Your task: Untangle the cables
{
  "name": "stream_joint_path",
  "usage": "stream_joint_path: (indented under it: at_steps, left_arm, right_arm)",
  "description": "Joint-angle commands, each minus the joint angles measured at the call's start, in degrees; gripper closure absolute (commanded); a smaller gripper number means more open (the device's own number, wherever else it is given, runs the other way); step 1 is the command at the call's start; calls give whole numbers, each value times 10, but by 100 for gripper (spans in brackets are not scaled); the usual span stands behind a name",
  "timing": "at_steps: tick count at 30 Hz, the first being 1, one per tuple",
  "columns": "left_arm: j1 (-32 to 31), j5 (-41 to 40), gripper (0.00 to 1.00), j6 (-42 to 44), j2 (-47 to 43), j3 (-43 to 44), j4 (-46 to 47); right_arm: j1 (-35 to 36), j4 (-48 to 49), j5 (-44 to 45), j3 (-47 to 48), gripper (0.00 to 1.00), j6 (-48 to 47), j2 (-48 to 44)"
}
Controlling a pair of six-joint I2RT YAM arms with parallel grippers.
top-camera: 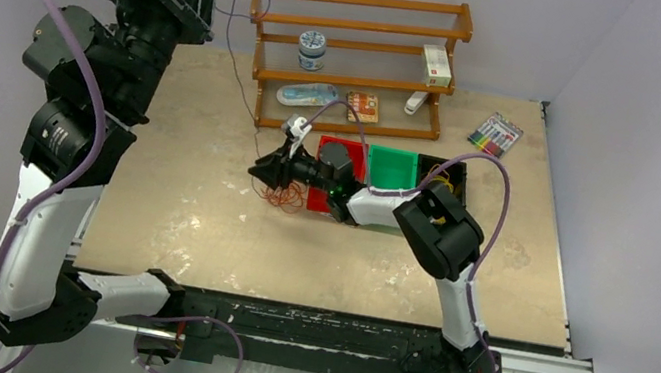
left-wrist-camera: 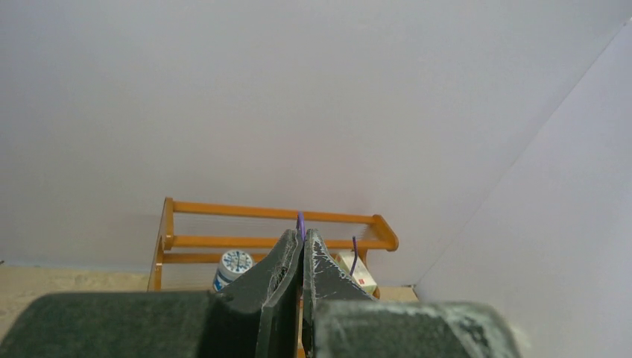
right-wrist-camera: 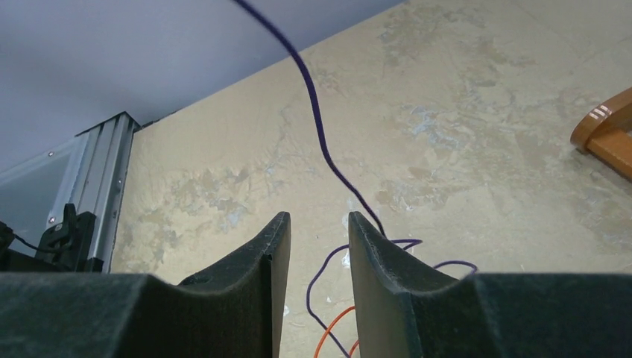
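Left gripper [left-wrist-camera: 303, 234], raised at eleven o'clock from the cables [top-camera: 284, 199], pinches a purple strand [left-wrist-camera: 301, 218]. Right gripper [right-wrist-camera: 319, 220], fingers spread, hovers over the cables, at nine o'clock of the red bin [top-camera: 341, 146].

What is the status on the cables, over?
Left gripper raised, shut on purple cable. Right gripper open, low at the tangle. Wooden rack and bins close by.

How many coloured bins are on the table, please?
3, side by side before the wooden rack: the red bin at left, partly under the right arm; the green bin in the middle; the black bin at right. None seems hidden.
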Motion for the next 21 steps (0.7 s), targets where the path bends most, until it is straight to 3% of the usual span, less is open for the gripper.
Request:
stream_joint_path:
  at_steps: [1,21]
  left_arm:
    - [3,-19,100,17,8,40,39]
    - [3,-38,100,68,68,179,105]
  right_arm:
    - [5,51,-14,-7,63,12,20]
    - [9,59,-32,-27,64,20,61]
